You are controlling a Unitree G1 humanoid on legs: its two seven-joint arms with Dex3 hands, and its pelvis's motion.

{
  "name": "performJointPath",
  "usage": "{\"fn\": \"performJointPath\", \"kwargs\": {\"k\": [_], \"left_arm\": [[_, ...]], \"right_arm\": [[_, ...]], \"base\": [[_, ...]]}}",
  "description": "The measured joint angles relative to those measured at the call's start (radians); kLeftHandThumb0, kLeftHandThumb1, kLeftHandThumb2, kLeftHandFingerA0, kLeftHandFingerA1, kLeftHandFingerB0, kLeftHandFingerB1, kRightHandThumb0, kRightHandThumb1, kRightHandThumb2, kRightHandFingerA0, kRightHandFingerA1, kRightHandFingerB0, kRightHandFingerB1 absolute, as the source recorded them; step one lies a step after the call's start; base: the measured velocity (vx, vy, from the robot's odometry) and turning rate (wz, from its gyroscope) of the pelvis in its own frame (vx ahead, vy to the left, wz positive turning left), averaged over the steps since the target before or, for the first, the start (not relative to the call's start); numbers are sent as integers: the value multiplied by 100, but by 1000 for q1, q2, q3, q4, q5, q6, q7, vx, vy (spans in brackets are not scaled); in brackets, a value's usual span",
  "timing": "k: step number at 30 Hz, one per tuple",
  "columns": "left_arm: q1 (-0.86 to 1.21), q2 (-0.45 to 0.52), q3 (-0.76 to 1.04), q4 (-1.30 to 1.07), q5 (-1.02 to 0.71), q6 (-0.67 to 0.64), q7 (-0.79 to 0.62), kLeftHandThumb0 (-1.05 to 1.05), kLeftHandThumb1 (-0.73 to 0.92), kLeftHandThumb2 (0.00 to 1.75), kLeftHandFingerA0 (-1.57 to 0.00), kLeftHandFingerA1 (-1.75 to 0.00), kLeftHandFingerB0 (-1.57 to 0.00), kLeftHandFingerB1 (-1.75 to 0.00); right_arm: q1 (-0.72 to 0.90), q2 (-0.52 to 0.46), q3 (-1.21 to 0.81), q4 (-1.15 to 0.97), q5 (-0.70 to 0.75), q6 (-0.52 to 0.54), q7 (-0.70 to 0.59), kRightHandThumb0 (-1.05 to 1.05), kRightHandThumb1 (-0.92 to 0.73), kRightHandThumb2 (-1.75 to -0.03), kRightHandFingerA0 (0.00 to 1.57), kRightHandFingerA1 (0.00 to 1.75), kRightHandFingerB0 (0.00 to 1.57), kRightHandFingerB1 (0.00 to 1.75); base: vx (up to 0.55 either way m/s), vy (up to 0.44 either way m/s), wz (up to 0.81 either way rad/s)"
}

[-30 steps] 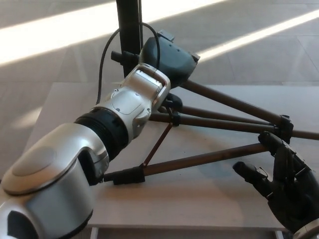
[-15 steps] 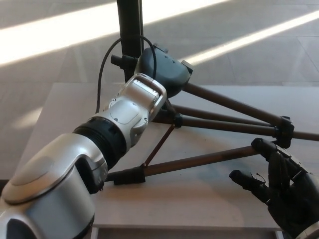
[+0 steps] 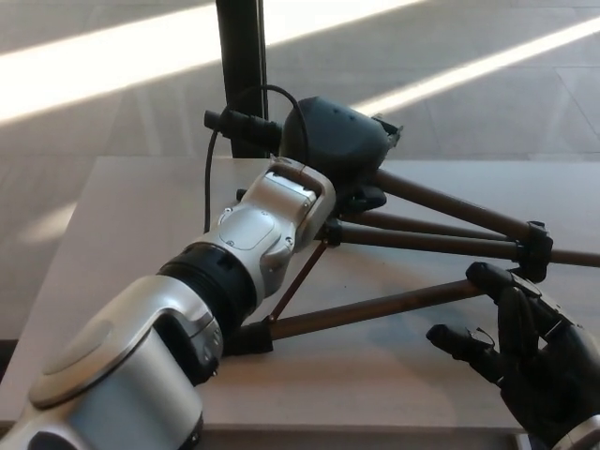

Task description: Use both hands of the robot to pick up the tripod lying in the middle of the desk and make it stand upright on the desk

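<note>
Left hand (image 3: 339,148) is wrapping over the foot end of the tripod's far leg at the far middle of the desk (image 3: 141,225), grasping it, probably because lifting from that end helps turn the tripod upright. Right hand (image 3: 525,352) is waiting released, fingers spread, just beside the near leg, likely to steady it. Tripod is lying tilted, 3 thin brown legs fanning left, black joints.
</note>
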State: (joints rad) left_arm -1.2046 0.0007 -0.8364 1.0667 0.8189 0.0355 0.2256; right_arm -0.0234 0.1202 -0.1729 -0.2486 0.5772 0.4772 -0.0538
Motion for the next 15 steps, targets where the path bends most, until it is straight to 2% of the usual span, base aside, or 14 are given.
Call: {"fn": "performJointPath", "kwargs": {"k": [2,3,4,5,6,7,9,10,11,12,13,14,15], "left_arm": [[4,2,-8,3,9,-5,8,-53,69,61,-91,-100,-50,-43],[4,4,-13,5,15,-7,12,-53,69,61,-91,-100,-50,-43],[4,7,-18,7,23,-10,17,-30,57,57,-91,-145,-52,-43],[3,9,-27,9,31,-10,18,-30,57,57,-91,-145,-52,-43],[2,13,-40,10,43,-10,20,-25,53,57,-91,-159,-58,-46],[1,16,-51,11,51,-10,20,-26,55,56,-90,-156,-65,-47],[-1,24,-77,15,72,-8,16,-30,54,59,-89,-155,-68,-50],[-2,26,-86,18,79,-7,13,-40,44,69,-97,-143,-64,-56],[-4,27,-93,21,84,-6,11,-40,44,69,-97,-143,-64,-56],[-10,27,-108,27,95,1,7,-33,51,55,-93,-152,-66,-45],[-14,30,-123,32,106,6,1,-42,43,68,-99,-142,-62,-54],[-17,31,-135,34,115,12,-2,-31,53,56,-91,-151,-67,-47],[-19,32,-143,36,121,16,-5,-33,53,59,-88,-158,-71,-53]], "right_arm": [[6,0,-1,0,0,2,-1,-99,-51,-57,100,81,85,64],[8,0,-1,0,0,2,-1,-99,-51,-57,100,81,85,64],[9,0,-1,0,0,2,-1,-100,-51,-57,99,81,86,63],[9,0,-2,0,0,3,-1,-100,-51,-57,99,81,86,63],[9,0,-3,0,0,4,-3,-99,-35,-86,101,82,89,62],[9,1,-3,0,0,4,-5,-100,-51,-57,102,81,90,62],[7,2,-3,1,0,6,-11,-100,-51,-58,103,81,91,63],[6,2,-4,1,-1,7,-14,-99,-52,-57,103,82,91,64],[4,2,-5,2,-1,7,-16,-99,-52,-57,103,82,91,64],[2,2,-5,2,-1,7,-17,-100,-52,-57,101,83,85,64],[2,1,-5,2,-2,7,-17,-100,-52,-58,102,83,86,64],[2,0,-5,3,-2,7,-17,-99,-51,-57,102,83,86,64],[2,-1,-5,3,-3,7,-16,-99,-50,-57,104,82,87,63]], "base": [[0,0,0],[0,0,0],[0,0,0],[0,0,0],[0,0,0],[0,0,0],[0,0,0],[0,0,0],[0,0,0],[0,0,0],[0,0,0],[0,0,0],[0,0,0]]}}
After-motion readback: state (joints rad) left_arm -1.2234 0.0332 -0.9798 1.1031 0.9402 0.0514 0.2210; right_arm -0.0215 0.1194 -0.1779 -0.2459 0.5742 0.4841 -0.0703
